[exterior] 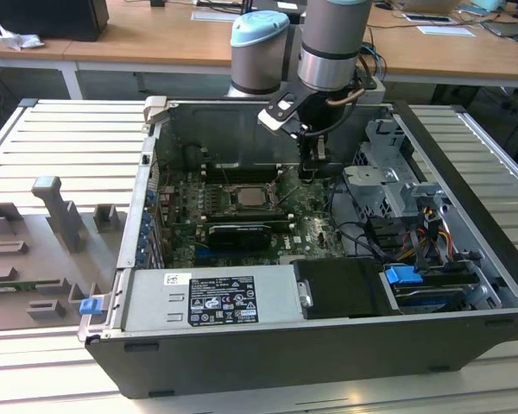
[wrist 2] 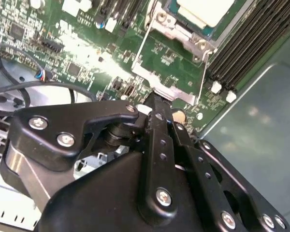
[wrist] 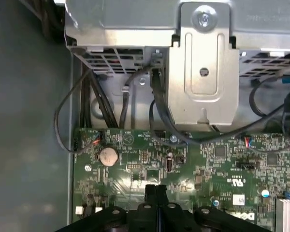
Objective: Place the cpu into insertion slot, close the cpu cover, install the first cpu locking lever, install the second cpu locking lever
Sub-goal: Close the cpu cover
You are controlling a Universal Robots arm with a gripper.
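Black fingers (wrist: 150,192) of the gripper (wrist: 156,189) sat closest to the lens in both wrist views, pressed together with nothing between them. The cpu (wrist 2: 205,9) lay in the socket (wrist 2: 165,23) on the green board (exterior: 315,216), toward the far side of the open case (exterior: 242,354); the gripper hung low over the board, just to the exterior view's right of the socket. The cover (wrist 2: 166,84) looked open and swung toward the gripper, with board showing through its window; its free edge was just beside the fingertips, though I could not tell whether they touched.

The risks, as I judged them, began at the chip: if it was not fully seated, a cover pressed down on it could bend the socket's contacts; the closed tips could slip off the cover's thin edge and let it drop hard; a slip could also carry them into the small parts on the board; the loose black cables (wrist: 157,111) near the wrist could snag.

The cpu lay flat, its pale metal top facing up out of the case; being square, it had no long axis; its edges ran parallel to the socket's silver rim and to the memory slots (wrist 2: 246,43) beside it.
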